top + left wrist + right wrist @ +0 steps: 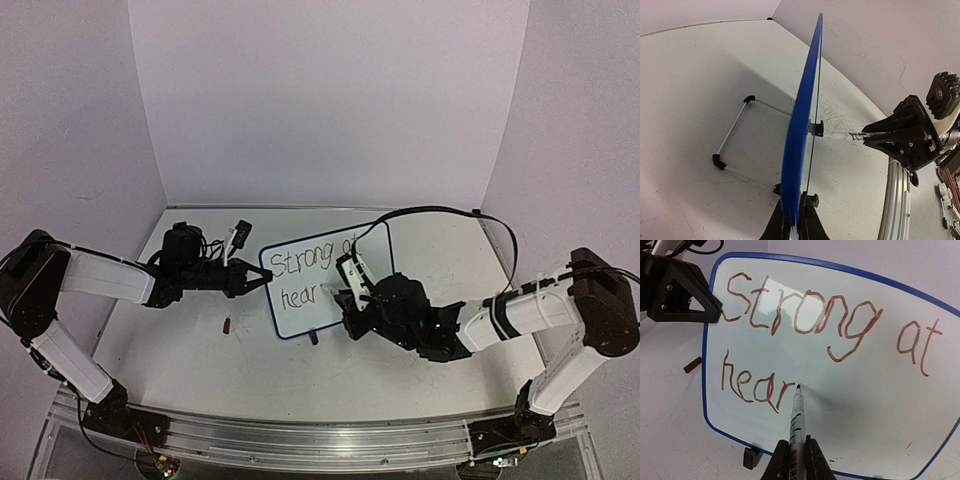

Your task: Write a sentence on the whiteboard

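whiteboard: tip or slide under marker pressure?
Probably tippy: the whiteboard is thin, near upright, on a slim wire stand. Likely light for its size, so it could skid. The left gripper clamped on its edge should steady it.

Fingers (778, 463) clamp marker (796, 419); tip at whiteboard (867, 407), just past "hear".
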You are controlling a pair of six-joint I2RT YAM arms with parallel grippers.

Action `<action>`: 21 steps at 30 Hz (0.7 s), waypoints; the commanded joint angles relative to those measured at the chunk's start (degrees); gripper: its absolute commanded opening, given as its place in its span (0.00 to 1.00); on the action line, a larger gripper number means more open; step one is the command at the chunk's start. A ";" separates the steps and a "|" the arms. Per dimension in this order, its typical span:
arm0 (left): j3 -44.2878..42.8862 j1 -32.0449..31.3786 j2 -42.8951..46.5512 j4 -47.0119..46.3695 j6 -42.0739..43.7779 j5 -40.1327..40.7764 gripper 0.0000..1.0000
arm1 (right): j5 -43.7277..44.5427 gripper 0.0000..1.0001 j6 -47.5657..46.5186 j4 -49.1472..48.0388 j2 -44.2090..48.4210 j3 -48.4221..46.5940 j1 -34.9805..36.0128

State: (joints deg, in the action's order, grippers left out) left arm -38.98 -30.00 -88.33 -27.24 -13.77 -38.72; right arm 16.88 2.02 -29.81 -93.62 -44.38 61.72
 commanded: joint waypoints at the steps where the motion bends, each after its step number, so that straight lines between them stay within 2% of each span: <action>1: 0.13 0.86 0.81 3.13 2.78 6.17 0.00 | -1.88 0.00 -0.47 -4.78 5.89 3.30 -0.88; 21: -0.55 0.91 0.37 3.34 2.82 5.62 0.00 | 0.95 0.00 -1.47 -3.55 -0.91 -3.18 -1.71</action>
State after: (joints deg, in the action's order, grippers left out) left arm -38.98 -30.00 -88.25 -26.98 -13.65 -38.81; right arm 16.24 0.89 -32.53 -93.19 -44.84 60.42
